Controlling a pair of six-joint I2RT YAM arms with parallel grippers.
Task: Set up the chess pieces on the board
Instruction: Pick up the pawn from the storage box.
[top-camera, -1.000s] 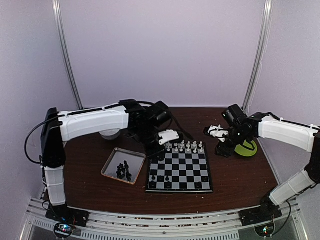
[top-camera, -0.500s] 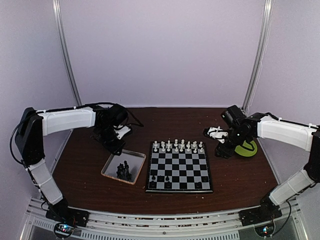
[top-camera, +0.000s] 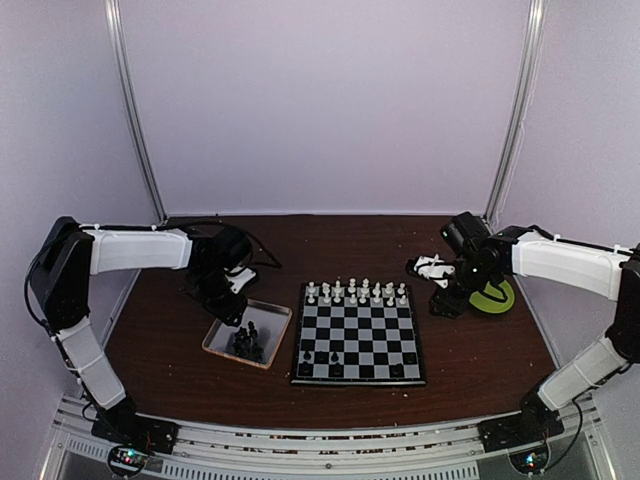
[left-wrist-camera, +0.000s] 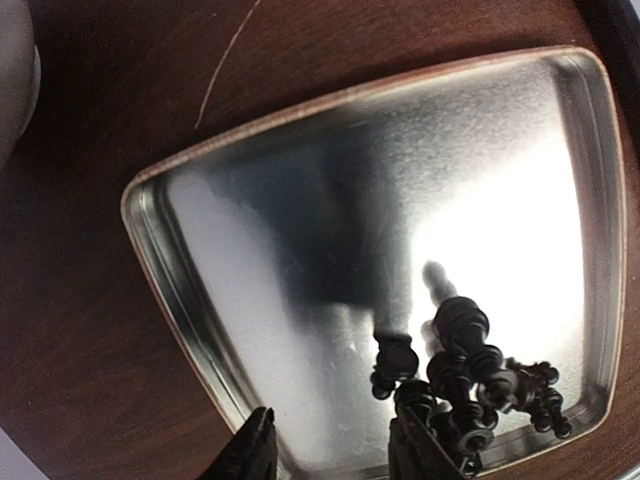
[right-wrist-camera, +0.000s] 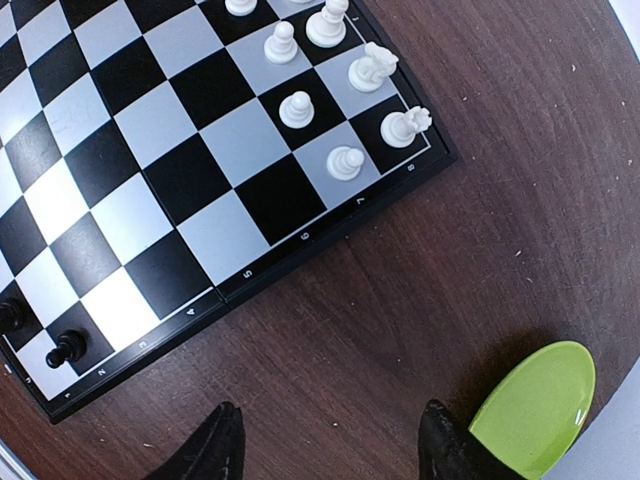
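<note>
The board lies at the table's middle, with white chess pieces in its two far rows and two black pieces near its front left. More black pieces lie heaped in a silver tray left of the board. My left gripper hangs open and empty over the tray's far left part. In the left wrist view the gripper is just left of the black heap. My right gripper is open and empty over bare table right of the board; in the right wrist view it is off the board's edge.
A lime-green round object lies right of my right gripper, also in the right wrist view. A pale grey rounded object sits beyond the tray. Metal posts stand at the back corners.
My left arm has swung left from the board's far left corner to above the silver tray and come lower. The right arm has barely moved.
</note>
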